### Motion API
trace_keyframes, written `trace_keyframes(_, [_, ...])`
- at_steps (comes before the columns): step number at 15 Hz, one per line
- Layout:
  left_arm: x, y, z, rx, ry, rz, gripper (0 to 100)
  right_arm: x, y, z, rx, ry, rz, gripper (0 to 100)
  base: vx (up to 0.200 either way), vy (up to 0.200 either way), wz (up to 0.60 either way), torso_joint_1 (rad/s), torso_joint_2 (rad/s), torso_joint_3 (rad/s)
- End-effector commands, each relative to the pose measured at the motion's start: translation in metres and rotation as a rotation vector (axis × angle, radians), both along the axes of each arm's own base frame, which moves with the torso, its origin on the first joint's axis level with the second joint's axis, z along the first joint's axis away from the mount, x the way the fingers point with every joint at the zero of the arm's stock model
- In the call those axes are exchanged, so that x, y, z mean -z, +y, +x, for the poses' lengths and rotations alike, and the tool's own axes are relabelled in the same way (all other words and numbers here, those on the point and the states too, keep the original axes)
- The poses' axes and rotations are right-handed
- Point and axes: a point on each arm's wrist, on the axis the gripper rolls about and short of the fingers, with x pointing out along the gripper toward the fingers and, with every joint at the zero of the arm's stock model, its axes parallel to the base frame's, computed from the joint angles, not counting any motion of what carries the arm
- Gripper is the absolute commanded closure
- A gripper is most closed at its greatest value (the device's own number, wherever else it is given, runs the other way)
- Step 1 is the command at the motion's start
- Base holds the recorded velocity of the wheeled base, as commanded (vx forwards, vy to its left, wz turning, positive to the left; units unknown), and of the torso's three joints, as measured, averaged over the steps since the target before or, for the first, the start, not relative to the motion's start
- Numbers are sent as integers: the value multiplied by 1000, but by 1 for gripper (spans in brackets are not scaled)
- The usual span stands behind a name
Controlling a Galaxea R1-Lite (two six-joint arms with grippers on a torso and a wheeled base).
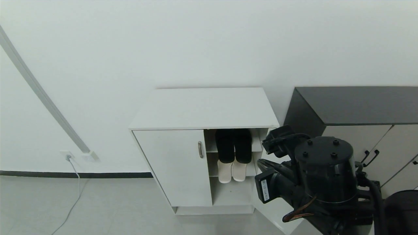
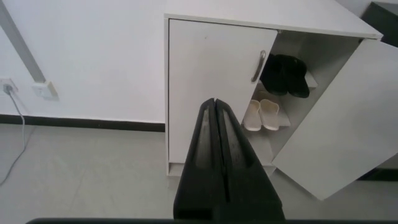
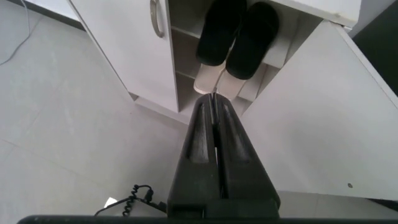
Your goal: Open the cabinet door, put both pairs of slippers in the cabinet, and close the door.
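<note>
A big white wall (image 1: 196, 42) stands at the back, and a pale floor (image 1: 98, 209) lies under it. A grey strip (image 1: 39, 91) runs slanting down the wall.

The white cabinet (image 1: 202, 107) stands on the floor, against the wall. Just beside it, on the right, stands a dark cabinet (image 1: 352, 104) with pale doors.

The white cabinet has two doors. The left door (image 1: 173, 166) is shut. The right door (image 2: 348, 118) is swung wide open, so the shelves inside can be seen.

The left end effector (image 2: 214, 102) hangs in the air in front of the shut left door. Its two fingers are pressed together and it holds nothing. The right end effector (image 3: 214, 98) is in front of the open side, near the slippers. Its fingers are pressed together too, with nothing between them.

Both pairs of slippers are inside the cabinet. The black slippers (image 1: 233, 145) lie side by side on the top shelf. The white slippers (image 1: 232, 171) lie side by side on the shelf right under them. Both pairs poke out a little past the shelf edges.

A small silver handle (image 1: 200, 149) sits on the edge of the shut left door.

Low on the wall, well to the left, is a socket (image 1: 67, 154). A thin cable (image 1: 73, 195) hangs from it down onto the floor.
</note>
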Motion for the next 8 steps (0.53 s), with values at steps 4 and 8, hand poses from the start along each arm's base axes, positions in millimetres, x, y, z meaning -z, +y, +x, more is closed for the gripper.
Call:
trace_keyframes(4, [0,0,0,-2,1,0,100,1,0,0,0,2,-3,100,0,0,-600,5,1,1])
trace_keyframes(8, [0,0,0,-2,1,0,100,1,-3,6,20,0,0,100,0,0,-300,1,0,1])
